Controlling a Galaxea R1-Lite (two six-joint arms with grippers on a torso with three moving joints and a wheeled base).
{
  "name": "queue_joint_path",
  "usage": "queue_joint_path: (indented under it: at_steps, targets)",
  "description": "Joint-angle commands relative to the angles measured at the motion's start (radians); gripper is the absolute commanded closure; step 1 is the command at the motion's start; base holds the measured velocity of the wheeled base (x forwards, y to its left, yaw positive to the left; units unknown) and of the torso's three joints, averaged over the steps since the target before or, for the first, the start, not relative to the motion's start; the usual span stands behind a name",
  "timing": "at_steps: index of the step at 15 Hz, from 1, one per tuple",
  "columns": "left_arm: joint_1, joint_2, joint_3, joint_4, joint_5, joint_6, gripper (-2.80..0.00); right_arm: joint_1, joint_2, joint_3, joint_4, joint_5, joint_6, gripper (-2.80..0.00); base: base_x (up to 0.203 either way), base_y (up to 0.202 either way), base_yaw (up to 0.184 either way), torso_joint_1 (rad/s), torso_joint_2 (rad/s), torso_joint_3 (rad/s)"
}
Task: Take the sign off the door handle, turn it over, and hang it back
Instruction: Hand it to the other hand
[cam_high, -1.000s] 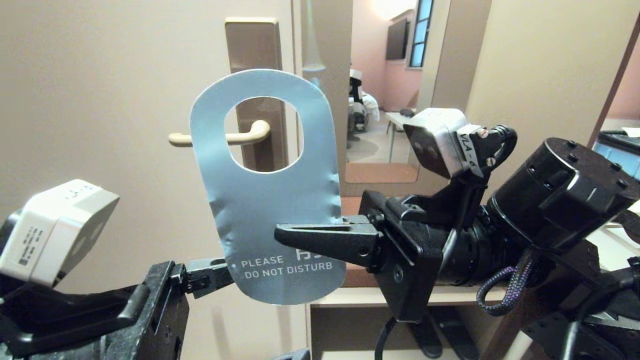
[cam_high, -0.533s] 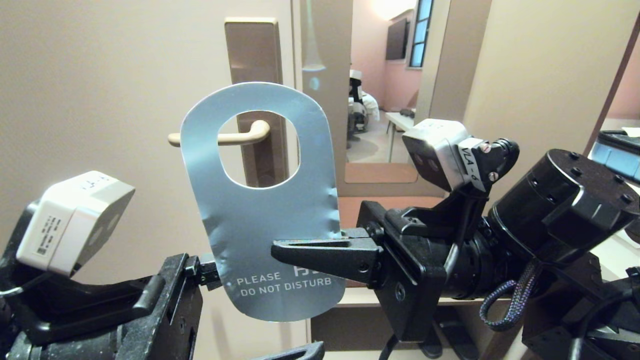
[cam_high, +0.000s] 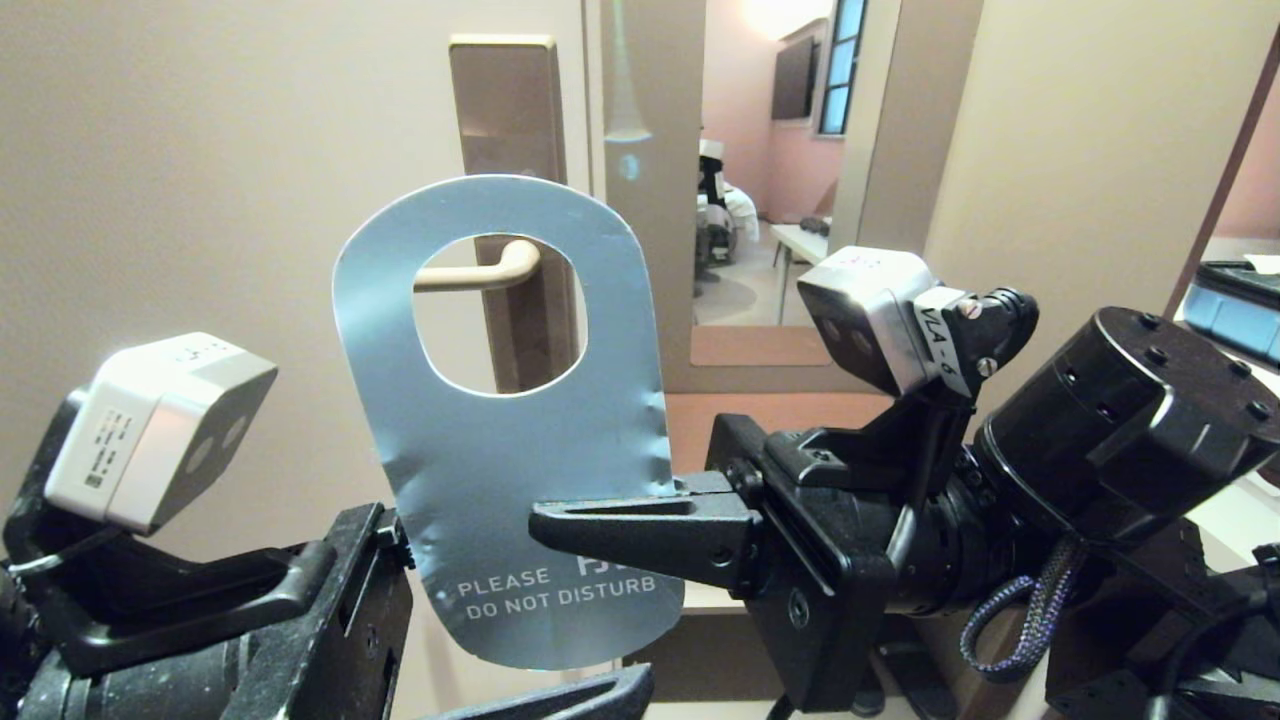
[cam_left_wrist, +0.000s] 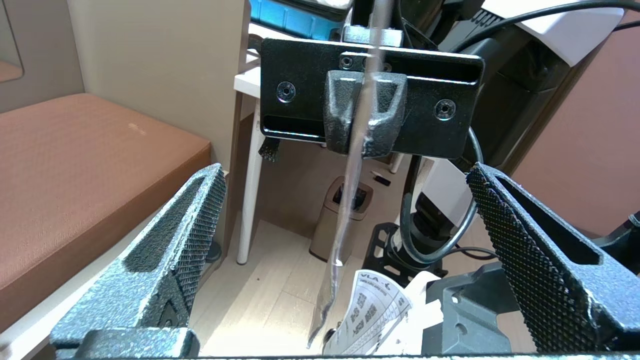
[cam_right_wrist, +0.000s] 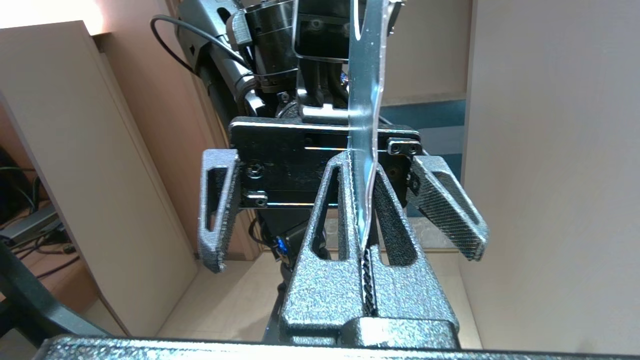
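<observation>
Right tool (cam_high: 545, 525) pinches dented, glossy blue sign (cam_high: 520, 450)

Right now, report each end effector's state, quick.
Left end effector: open, fingers either side of the sign, not gripping it.
Right end effector: shut on the sign's right edge, holding it upright.

The sign (cam_high: 520, 470) looks like thin card with a satin blue face, dimpled along its side edges. The door handle (cam_high: 480, 272) is smooth cream with a soft sheen, on a brushed brown metal plate (cam_high: 505, 110). The right gripper (cam_high: 560, 527) is rough matt black plastic; the left gripper's (cam_left_wrist: 345, 240) pads are knurled. At left in the left wrist view, a cushion (cam_left_wrist: 75, 165) of matt brown woven cloth.
</observation>
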Motion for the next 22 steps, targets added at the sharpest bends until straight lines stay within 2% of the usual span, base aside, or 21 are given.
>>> queue_joint_path:
  at_steps: [1,5,22]
  targets:
    - [-0.002,-0.001,0.003,-0.005,-0.003,-0.003,-2.8,0.002,0.0,-0.003,-0.008,0.005,0.012,0.0,0.0,0.0,0.0,0.0,0.0,0.0]
    - [-0.002,0.001,0.006,-0.006,-0.054,-0.003,-2.8,0.002,0.0,-0.003,-0.008,0.005,0.015,0.0,0.0,0.0,0.0,0.0,0.0,0.0]
    - [-0.008,0.039,0.04,-0.085,-0.057,-0.005,-2.8,0.002,-0.002,-0.001,-0.008,0.008,0.016,0.0,0.0,0.0,0.0,0.0,0.0,0.0]
